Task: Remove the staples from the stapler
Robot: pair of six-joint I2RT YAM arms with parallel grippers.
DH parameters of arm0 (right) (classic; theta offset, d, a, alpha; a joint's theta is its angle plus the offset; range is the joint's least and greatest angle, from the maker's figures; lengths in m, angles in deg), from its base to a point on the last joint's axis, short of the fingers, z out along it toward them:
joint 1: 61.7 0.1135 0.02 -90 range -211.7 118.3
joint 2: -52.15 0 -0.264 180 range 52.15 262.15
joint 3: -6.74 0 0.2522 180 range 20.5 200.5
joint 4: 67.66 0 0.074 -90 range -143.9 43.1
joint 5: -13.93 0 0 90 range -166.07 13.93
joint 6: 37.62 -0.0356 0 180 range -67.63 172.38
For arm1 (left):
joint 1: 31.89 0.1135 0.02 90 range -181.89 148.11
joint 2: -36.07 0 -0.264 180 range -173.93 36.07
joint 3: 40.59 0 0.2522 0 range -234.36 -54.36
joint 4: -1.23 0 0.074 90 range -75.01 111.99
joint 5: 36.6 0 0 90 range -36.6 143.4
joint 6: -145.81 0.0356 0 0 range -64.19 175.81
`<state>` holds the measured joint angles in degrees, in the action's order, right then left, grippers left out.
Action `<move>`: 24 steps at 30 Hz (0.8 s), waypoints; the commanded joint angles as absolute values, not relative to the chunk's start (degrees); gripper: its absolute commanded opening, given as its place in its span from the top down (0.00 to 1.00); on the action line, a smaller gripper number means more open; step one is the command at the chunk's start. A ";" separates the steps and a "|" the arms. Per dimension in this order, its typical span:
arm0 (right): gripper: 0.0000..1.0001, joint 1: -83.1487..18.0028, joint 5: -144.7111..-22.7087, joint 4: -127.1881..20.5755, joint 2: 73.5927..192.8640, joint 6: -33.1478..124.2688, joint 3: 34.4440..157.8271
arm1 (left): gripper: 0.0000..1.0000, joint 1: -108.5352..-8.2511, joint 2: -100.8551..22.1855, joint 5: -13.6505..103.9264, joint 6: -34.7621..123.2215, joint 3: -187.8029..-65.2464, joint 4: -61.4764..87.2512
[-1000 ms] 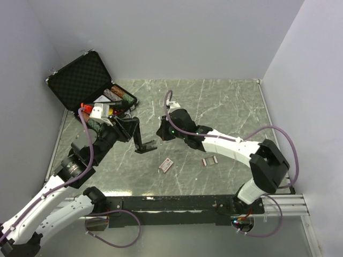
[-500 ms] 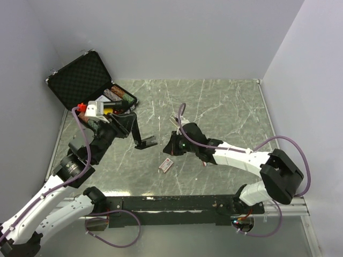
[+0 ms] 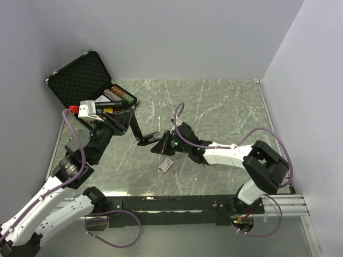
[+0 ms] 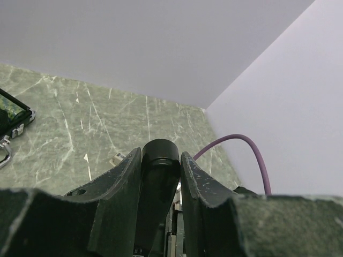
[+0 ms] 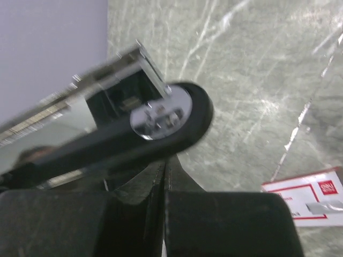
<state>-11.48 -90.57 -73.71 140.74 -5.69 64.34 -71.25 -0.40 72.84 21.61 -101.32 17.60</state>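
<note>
Stiff, slippy stapler (image 3: 137, 130) is gripped at its thick end by left fingers (image 4: 115, 187), part open; right fingers (image 5: 225, 214) shut, empty.

This looks like a robot lab, not a home. Two white robot arms, the left arm (image 3: 48, 198) and the right arm (image 3: 230, 154), are bolted to a black rail (image 3: 177, 203) at 6 o'clock. Each ends in a black gripper: the left gripper (image 3: 130, 120) and the right gripper (image 3: 156, 147). Purple cables (image 3: 268, 128) loop off the arms. The green, stone-look tabletop (image 3: 225, 107) is boxed in by plain pale walls (image 3: 187, 37) at 9, 12 and 3 o'clock. A black tool case (image 3: 80, 80) with bumpy foam in its lid stands open at 10 o'clock.
</note>
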 commanded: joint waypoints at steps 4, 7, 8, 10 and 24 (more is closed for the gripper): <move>1.00 -11.43 -82.67 -77.72 139.69 -6.26 68.13 | 0.99 -71.27 2.41 72.91 17.58 -103.05 10.86; 1.00 -12.13 -80.47 -76.05 139.69 -3.10 70.15 | 0.99 -71.36 2.85 72.30 17.05 -103.66 12.61; 1.00 -12.39 -80.20 -75.96 139.77 -2.13 70.68 | 0.99 -71.44 2.94 72.03 16.96 -103.75 13.23; 1.00 -12.92 -79.59 -75.96 139.78 0.25 71.65 | 0.99 -71.36 3.20 71.51 16.70 -104.10 14.72; 1.00 -17.93 -83.45 -80.18 138.37 11.24 74.99 | 0.99 -71.36 2.23 69.39 15.47 -105.42 18.33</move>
